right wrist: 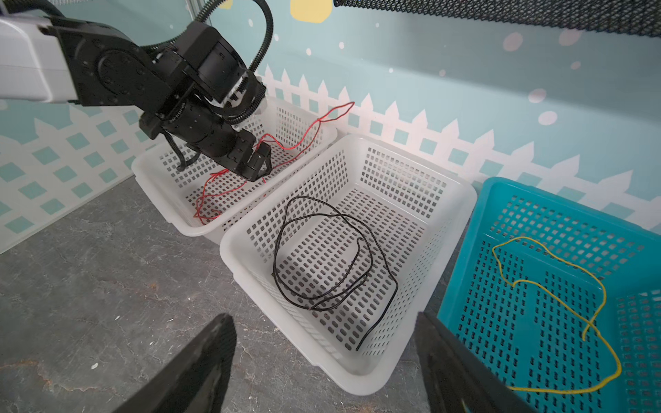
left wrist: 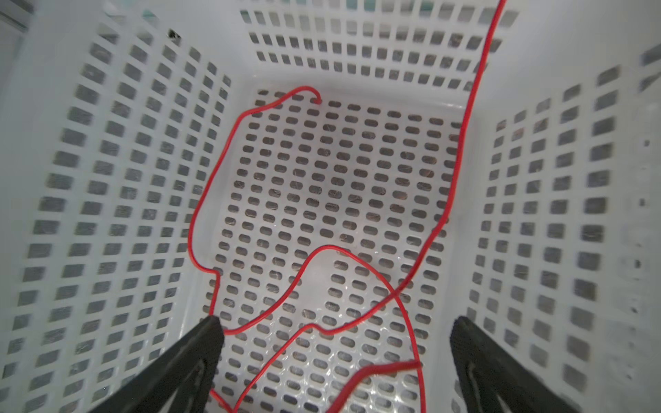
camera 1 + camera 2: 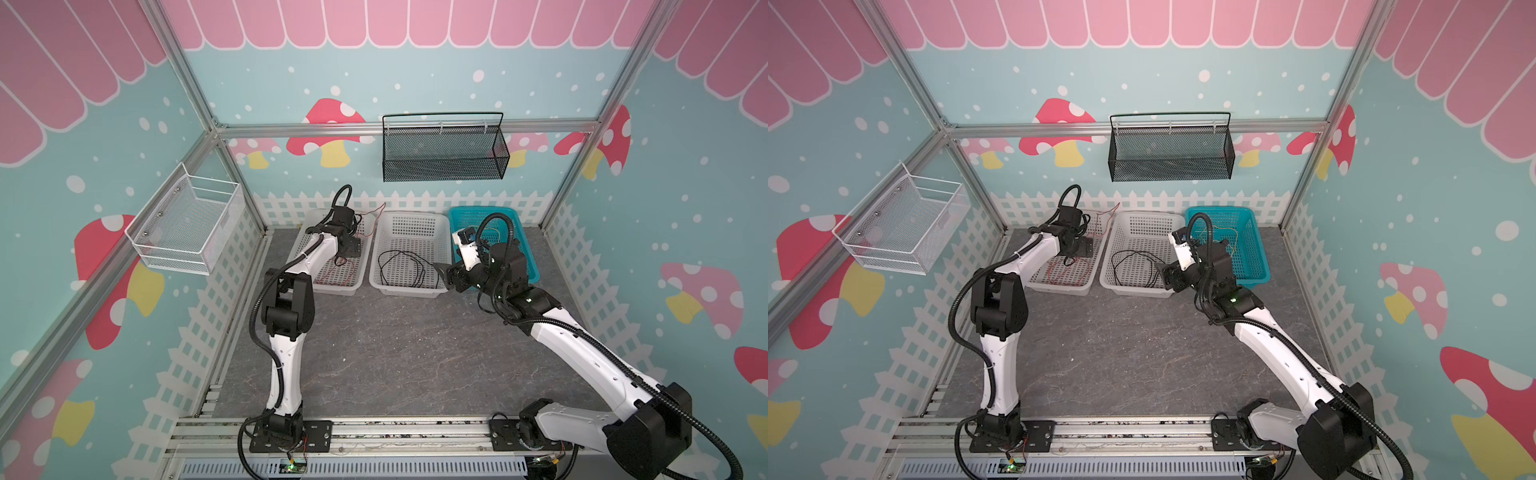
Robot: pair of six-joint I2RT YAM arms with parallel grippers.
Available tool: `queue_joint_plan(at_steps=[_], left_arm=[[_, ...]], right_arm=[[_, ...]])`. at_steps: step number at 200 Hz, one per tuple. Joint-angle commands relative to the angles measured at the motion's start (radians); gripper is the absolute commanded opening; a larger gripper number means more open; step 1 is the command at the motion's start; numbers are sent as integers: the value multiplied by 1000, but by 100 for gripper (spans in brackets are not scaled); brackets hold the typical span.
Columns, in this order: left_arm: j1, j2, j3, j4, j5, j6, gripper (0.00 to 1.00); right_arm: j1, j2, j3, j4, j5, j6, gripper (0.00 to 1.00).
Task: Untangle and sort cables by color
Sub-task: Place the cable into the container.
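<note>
A red cable [image 2: 395, 294] lies in loose loops on the floor of the left white basket [image 3: 338, 289], with one end sticking out over its back rim. My left gripper [image 2: 338, 323] hangs inside that basket just above the cable, open, with nothing between its fingers. A black cable [image 1: 304, 197] is coiled in the middle white basket [image 3: 409, 291]. A yellow cable [image 1: 518, 237] lies in the teal basket [image 3: 534, 266]. My right gripper [image 1: 322, 318] is open and empty, above the middle basket's front right corner.
The three baskets stand side by side against the back fence wall. A black mesh basket [image 3: 444, 164] hangs on the back wall and a white wire basket [image 3: 187, 232] on the left wall. Grey tabletop [image 3: 395, 353] stretches in front of the baskets.
</note>
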Motion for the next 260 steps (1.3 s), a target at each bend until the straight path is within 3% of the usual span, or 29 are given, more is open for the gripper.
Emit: queue_joint_plan(at_steps=[1, 33, 84, 116, 161, 205, 236, 260], left_arm=[[5, -100, -27, -17, 6, 24, 99], [11, -162, -73, -15, 84, 38, 99], [78, -323, -300, 221, 434, -28, 99], [100, -445, -432, 350, 482, -34, 99], [97, -671, -673, 550, 375, -24, 99], [80, -960, -1026, 730, 99, 0, 100], [78, -1105, -1265, 884, -78, 11, 99], [78, -1136, -1357, 940, -149, 27, 99]], right_arm=[[-1, -27, -20, 7, 36, -27, 83], [-9, -29, -20, -6, 55, -35, 83], [-14, -40, -37, -12, 64, -31, 83], [-22, -46, -47, -16, 95, -39, 84], [-62, -43, -85, 2, 208, -63, 86], [-198, 17, -230, 176, 309, -54, 91], [-286, 85, -382, 425, 387, -91, 92], [-316, 137, -518, 709, 404, -153, 92]])
